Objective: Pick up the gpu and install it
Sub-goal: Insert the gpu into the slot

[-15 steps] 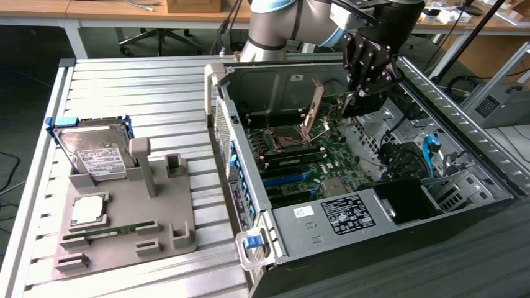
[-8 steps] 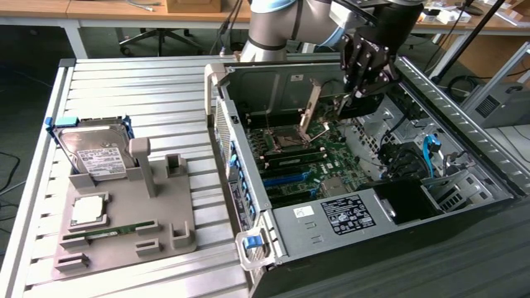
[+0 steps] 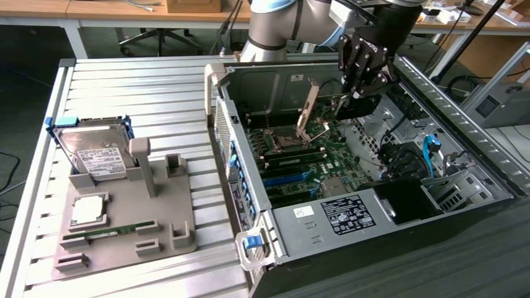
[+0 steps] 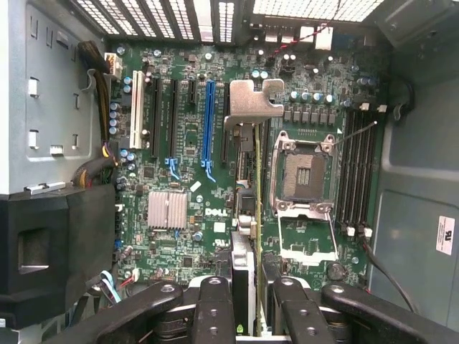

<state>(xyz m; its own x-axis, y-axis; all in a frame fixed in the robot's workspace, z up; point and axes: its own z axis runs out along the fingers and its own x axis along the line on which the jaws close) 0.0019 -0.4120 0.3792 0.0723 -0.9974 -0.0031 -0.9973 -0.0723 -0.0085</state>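
Note:
The gpu (image 4: 257,179) is seen edge-on as a thin dark card, with its silvery metal bracket (image 4: 251,104) at the far end. My gripper (image 4: 254,304) is shut on the card's near end, a black finger (image 4: 215,308) on each side. In the exterior view the gripper (image 3: 358,93) hangs inside the open computer case (image 3: 248,205), above the green motherboard (image 3: 331,164). The gpu (image 3: 360,107) hangs below it as a dark slab, with the bracket (image 3: 309,108) as a pale slanted strip. The card is held clear of the board, over the area between the blue slot (image 4: 208,122) and the CPU socket (image 4: 301,175).
A grey fixture plate (image 3: 166,223) on the slatted table at the exterior view's left holds a silver hard drive (image 3: 95,155), a square chip (image 3: 89,211) and a green memory stick (image 3: 112,231). A black shroud (image 4: 50,244), cables and the case walls surround the motherboard.

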